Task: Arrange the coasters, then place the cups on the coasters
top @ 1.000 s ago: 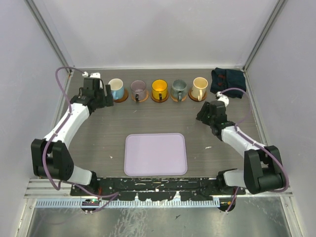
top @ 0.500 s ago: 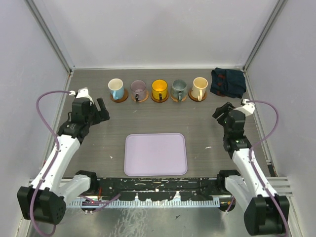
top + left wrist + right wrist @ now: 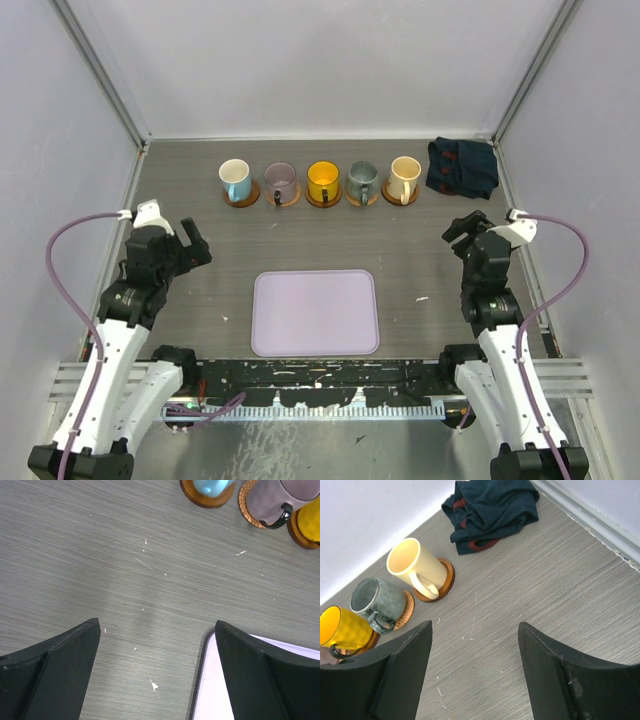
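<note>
Wrist views: both jaws wide, empty.

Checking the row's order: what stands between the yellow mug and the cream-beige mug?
The grey-teal mug, on its own coaster, stands between the yellow mug and the cream-beige mug; the top view and right wrist view show it.

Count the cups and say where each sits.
5, in a row at the table's far side, each on a coaster: from the left, blue cup, purple cup, yellow cup, grey-teal cup, cream cup. None appears hidden.
</note>
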You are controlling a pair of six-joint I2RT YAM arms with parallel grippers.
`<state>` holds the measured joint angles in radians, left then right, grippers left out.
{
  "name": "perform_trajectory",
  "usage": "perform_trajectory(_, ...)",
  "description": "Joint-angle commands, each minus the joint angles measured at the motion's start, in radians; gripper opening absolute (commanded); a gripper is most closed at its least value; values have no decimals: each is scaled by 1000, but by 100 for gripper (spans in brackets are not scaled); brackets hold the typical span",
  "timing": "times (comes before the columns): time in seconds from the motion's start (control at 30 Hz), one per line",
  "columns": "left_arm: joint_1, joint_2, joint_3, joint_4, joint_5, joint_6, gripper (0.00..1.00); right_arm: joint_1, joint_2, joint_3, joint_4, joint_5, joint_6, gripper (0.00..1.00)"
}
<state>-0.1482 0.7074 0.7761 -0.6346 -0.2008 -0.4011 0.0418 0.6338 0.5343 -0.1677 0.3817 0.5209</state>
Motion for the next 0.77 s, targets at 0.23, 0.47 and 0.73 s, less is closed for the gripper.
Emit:
perform_trajectory(0.23,6,-111,44,-71,-128,-15,98,-2,-27,75,-28,26,-12,77)
perform_trajectory(0.47,6,-109,50,-66,-134,-30,98,-2,-42,77,-32,17,-1,83)
perform_trajectory(0.73,6,-80,50,-81,-167,-23,98,-2,-42,76,-39,27,-1,84)
